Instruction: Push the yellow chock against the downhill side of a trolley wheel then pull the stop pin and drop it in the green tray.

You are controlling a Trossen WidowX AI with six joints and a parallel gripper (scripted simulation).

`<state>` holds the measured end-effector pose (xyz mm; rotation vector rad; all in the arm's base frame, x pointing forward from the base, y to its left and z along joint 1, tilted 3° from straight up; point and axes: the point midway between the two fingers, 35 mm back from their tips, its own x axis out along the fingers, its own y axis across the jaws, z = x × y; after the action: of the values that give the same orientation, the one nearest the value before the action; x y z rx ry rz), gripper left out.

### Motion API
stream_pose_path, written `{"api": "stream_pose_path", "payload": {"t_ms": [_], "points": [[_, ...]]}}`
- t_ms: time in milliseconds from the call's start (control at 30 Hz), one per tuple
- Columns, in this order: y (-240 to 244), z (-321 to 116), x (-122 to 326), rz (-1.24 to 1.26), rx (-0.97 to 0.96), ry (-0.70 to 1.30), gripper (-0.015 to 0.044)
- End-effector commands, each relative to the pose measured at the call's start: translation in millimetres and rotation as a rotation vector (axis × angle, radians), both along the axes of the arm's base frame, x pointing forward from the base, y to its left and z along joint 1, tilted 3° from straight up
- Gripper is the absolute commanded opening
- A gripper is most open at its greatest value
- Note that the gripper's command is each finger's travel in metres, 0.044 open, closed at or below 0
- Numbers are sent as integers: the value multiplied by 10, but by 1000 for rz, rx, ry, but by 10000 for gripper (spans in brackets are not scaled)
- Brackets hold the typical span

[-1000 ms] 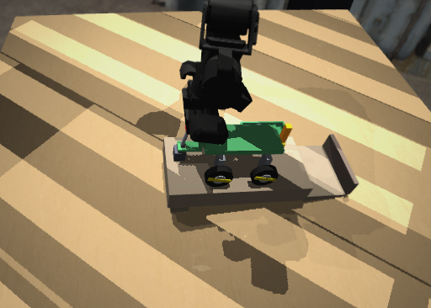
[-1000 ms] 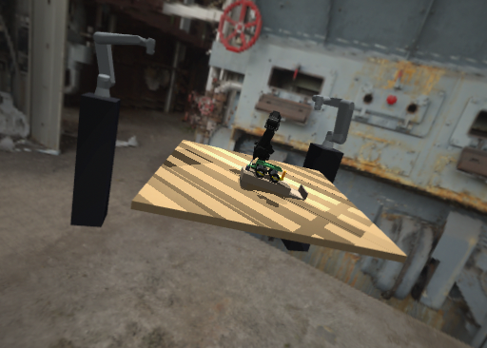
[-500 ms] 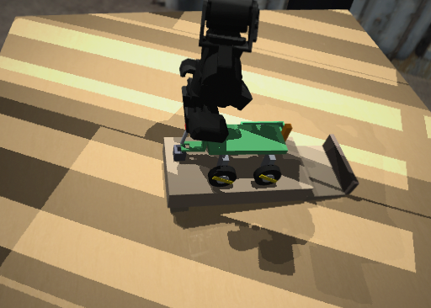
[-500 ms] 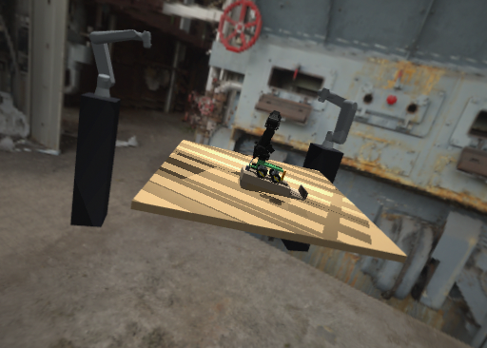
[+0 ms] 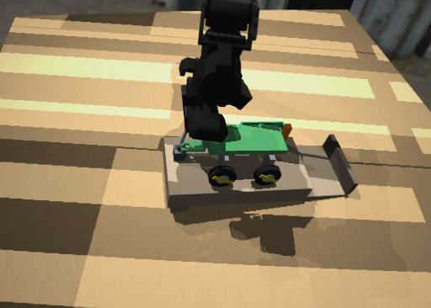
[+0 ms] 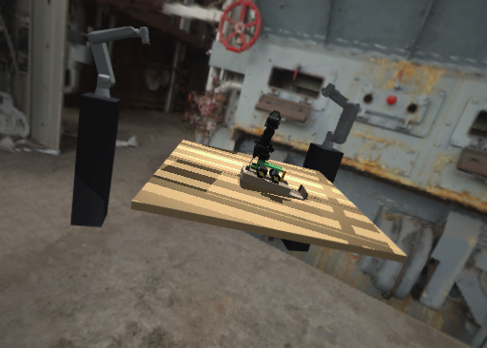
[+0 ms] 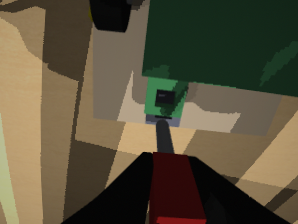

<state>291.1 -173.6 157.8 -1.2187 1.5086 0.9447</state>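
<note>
Across the middle of the top view, the wooden table (image 5: pixel 168 279) (image 6: pixel 228 216) (image 7: pixel 20 100) carries the grey ramp (image 5: pixel 240 197) (image 6: pixel 266 184) (image 7: pixel 110 75), its end stop at right. On it, centre frame, stands the green trolley (image 5: pixel 261 142) (image 6: pixel 271 166) (image 7: pixel 215 40); free wheels would make it light to disturb, so any sideways drag is a risk. The chock's orange handle (image 5: pixel 287 132) (image 6: pixel 283 175) shows at the trolley's right end; base hidden, wheel contact not confirmed. Should handle as grippy rubber, best pushed low. At lower centre of the wrist view, gripper (image 5: pixel 185 126) (image 7: pixel 166 163) nearly closed, clamped on the red head of the stop pin (image 5: pixel 183 136) (image 7: pixel 164 136). Pin looks rigid and slim, probably light; the head is the right hold, though smooth faces may let it twist. Shaft slants toward the grey bracket (image 5: pixel 179 153) (image 7: pixel 172 122); cannot tell whether the tip is clear. Judged step: withdrawal, along the shaft's own line to avoid binding. Green tray not identified.
</note>
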Motion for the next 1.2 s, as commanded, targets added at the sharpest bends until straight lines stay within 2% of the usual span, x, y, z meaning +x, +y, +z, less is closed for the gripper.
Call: {"api": "stream_pose_path", "payload": {"t_ms": [0, 700, 1167], "points": [[-43, 34, 6, 0, -9, -7, 0], [-311, 70, -50, 0, -12, -7, 0], [-216, 46, -486, 0, -11, -2, 0]]}}
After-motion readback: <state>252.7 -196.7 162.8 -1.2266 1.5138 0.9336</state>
